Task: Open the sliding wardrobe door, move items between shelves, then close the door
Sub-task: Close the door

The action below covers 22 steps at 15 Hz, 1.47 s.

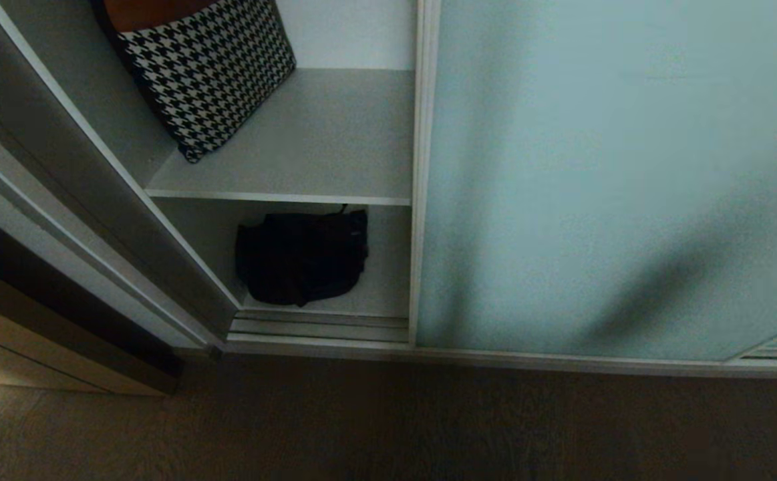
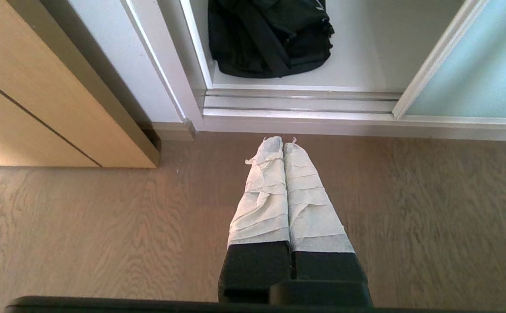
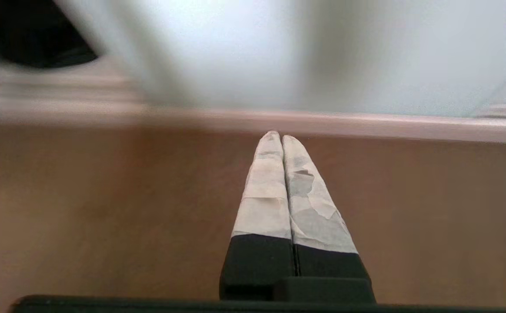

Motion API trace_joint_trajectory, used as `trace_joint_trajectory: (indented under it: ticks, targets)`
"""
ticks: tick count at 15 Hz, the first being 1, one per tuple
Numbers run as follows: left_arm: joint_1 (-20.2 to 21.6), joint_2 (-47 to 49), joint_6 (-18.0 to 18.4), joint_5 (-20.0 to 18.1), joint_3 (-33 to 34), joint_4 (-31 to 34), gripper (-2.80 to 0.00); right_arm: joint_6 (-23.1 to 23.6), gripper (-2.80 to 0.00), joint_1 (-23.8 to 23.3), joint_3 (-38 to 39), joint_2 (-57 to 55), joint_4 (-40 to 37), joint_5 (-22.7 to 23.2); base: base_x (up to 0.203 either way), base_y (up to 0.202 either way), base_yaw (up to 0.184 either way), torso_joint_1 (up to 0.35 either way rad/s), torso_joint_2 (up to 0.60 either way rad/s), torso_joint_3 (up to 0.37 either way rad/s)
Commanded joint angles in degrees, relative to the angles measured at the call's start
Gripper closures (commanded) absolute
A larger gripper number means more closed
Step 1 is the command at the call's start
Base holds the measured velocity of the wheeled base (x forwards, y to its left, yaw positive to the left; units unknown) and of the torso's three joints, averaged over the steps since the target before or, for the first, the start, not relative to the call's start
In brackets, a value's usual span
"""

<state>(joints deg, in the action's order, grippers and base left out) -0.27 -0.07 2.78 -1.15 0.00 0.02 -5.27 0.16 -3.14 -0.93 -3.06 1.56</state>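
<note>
The sliding wardrobe door (image 1: pixel 615 180) fills the right of the head view, leaving the bay at centre left open; there a black bag (image 1: pixel 301 257) lies on the bottom shelf (image 1: pixel 388 280), below a shelf (image 1: pixel 308 147) bearing a houndstooth cushion (image 1: pixel 208 67). The left gripper (image 2: pixel 283 140) hangs over the wooden floor (image 2: pixel 105 226), its taped fingers (image 2: pixel 263 195) pressed together, empty. The right gripper (image 3: pixel 277 135) is likewise closed on nothing, short of the door's bottom rail (image 3: pixel 366 121).

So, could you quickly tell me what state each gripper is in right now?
Left gripper: closed, holding nothing, above the floor.
Right gripper: closed, holding nothing.
</note>
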Motion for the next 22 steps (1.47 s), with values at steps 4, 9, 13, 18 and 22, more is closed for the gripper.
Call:
trace_joint_trajectory:
  ticks: [4,9,13,18,22]
  targets:
    - [0.00,-0.01,0.03,0.00,-0.07,-0.02,0.00,0.94,0.00,0.02,2.80,0.88,4.92,-3.25,0.000,0.000,0.000,0.000,0.00,0.000]
    - [0.00,-0.01,0.02,0.00,0.00,-0.02,0.00,11.76,0.00,0.02,3.05,0.93,6.94,-2.80,0.000,0.000,0.000,0.000,0.00,0.000]
    - [0.00,-0.01,0.03,0.00,0.00,-0.02,0.00,3.91,0.00,0.02,2.48,0.78,2.37,-2.88,0.000,0.000,0.000,0.000,0.00,0.000]
    - [0.00,-0.01,0.03,0.00,0.00,-0.02,0.00,3.60,0.00,0.08,3.05,0.75,3.94,-2.97,0.000,0.000,0.000,0.000,0.00,0.000]
    - [0.00,-0.01,-0.06,0.00,0.00,-0.02,0.00,3.51,0.00,0.02,3.14,0.93,3.94,-2.96,0.000,0.000,0.000,0.000,0.00,0.000]
